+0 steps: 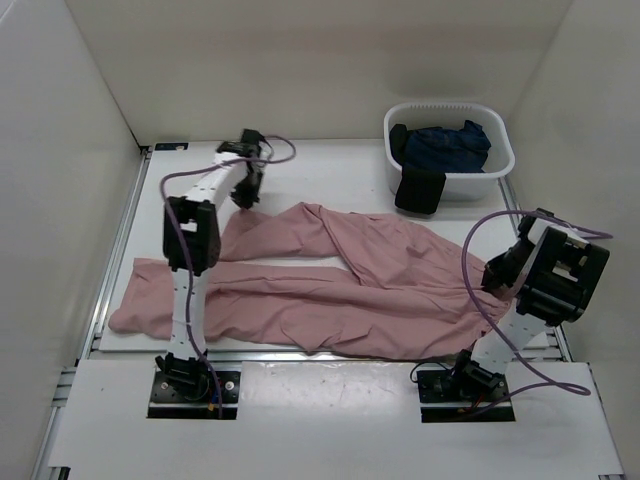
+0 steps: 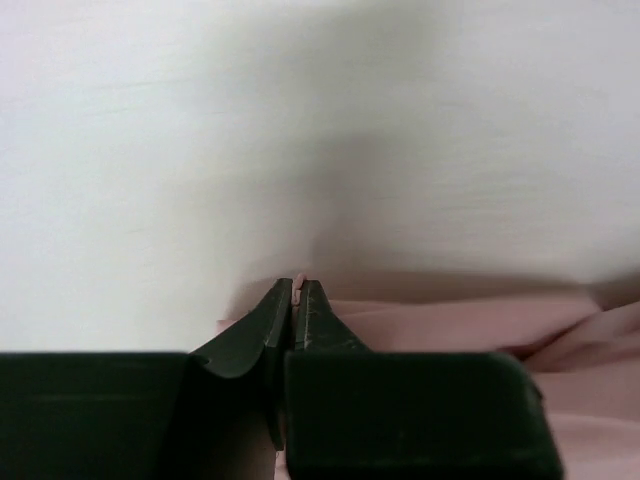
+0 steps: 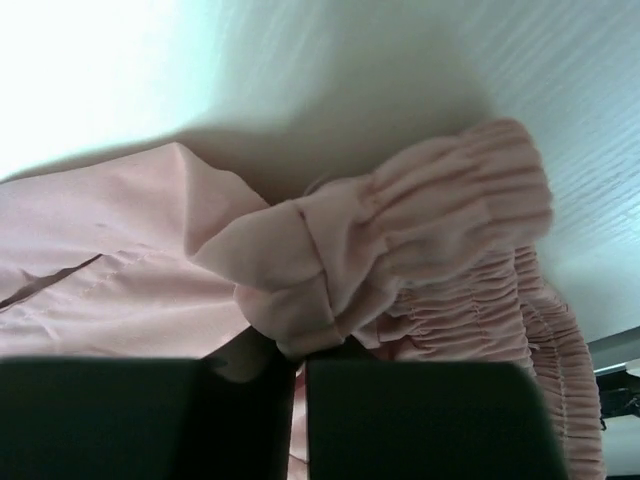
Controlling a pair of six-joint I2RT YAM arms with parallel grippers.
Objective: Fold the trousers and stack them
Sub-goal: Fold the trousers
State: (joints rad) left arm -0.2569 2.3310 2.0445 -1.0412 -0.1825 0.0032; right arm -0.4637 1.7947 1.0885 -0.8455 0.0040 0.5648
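The dusty-pink trousers lie spread across the white table, legs reaching left, waistband at the right. My left gripper is at the far upper leg end, shut on a thin pinch of the pink fabric; the leg cloth lies just behind the fingers. My right gripper is at the trousers' right edge, shut on the gathered elastic waistband, which bunches over the fingers and hides their tips.
A white basket at the back right holds the dark navy garment, with a black cloth hanging over its front rim. White walls enclose the table on three sides. The trousers reach the near table edge.
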